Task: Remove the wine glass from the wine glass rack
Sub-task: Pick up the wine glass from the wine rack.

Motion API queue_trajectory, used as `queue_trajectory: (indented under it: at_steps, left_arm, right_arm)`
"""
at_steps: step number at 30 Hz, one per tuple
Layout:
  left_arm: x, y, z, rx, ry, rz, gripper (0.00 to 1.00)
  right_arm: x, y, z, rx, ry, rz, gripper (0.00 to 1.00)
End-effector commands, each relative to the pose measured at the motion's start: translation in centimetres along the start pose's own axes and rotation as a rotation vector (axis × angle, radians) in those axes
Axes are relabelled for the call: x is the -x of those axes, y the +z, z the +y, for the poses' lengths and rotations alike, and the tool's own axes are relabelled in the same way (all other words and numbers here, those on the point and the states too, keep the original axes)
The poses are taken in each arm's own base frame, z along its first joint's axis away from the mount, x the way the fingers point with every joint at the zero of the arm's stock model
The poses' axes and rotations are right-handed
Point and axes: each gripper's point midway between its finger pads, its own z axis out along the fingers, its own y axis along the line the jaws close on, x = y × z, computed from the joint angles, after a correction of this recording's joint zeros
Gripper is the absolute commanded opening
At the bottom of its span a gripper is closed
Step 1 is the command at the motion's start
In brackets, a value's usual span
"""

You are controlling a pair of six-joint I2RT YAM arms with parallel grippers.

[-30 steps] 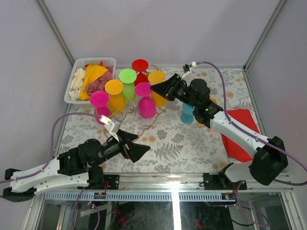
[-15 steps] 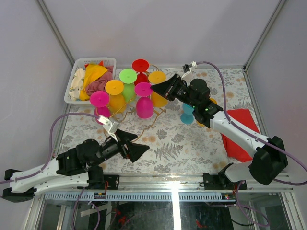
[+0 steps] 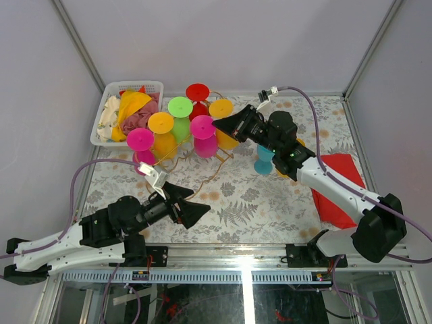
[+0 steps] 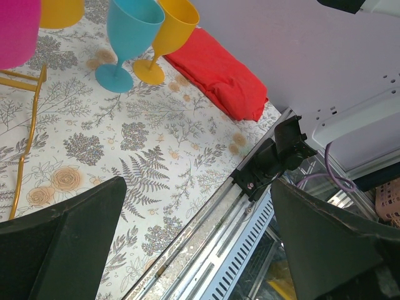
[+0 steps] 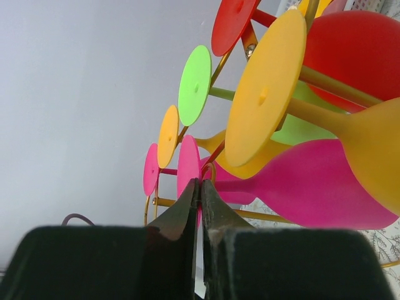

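Observation:
The gold wire wine glass rack [image 3: 173,156] [image 5: 270,217] stands at the back of the table, with several coloured glasses hanging bowl-down from it. My right gripper [image 3: 217,124] [image 5: 200,185] reaches in from the right and is shut on the rim of the round foot of a pink wine glass [image 3: 205,144] [image 5: 315,187] at the rack's front end. That glass is still among the rails, tilted. My left gripper [image 3: 202,203] [image 4: 197,187] hovers open and empty over the near left of the table, well away from the rack.
A white basket [image 3: 106,112] of cloths sits left of the rack. A teal glass [image 3: 262,160] [image 4: 128,37] and a yellow glass [image 4: 172,31] stand upright under my right arm. A red cloth [image 3: 341,185] [image 4: 219,72] lies at the right edge.
My right gripper has closed onto the pink glass's foot. The pink glass has shifted slightly back and up. The left arm has stayed still.

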Motion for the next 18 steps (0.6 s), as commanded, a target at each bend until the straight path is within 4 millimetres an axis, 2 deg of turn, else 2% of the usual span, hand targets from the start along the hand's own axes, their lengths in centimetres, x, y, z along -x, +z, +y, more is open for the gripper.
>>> queue_trajectory:
  at_steps: [1, 10, 18]
  left_arm:
    - [0.7, 0.0, -0.1, 0.004, -0.005, -0.026, 1.00]
    - [0.8, 0.1, -0.2, -0.001, -0.005, -0.026, 1.00]
    - [0.7, 0.0, -0.1, 0.000, -0.012, -0.026, 1.00]
  right_arm:
    - [0.9, -1.3, 4.3, 0.117, -0.006, -0.028, 0.00]
    - [1.6, -2.4, 5.3, 0.160, 0.039, -0.086, 0.00]
    - [1.9, -3.2, 4.4, 0.144, 0.069, -0.127, 0.00]
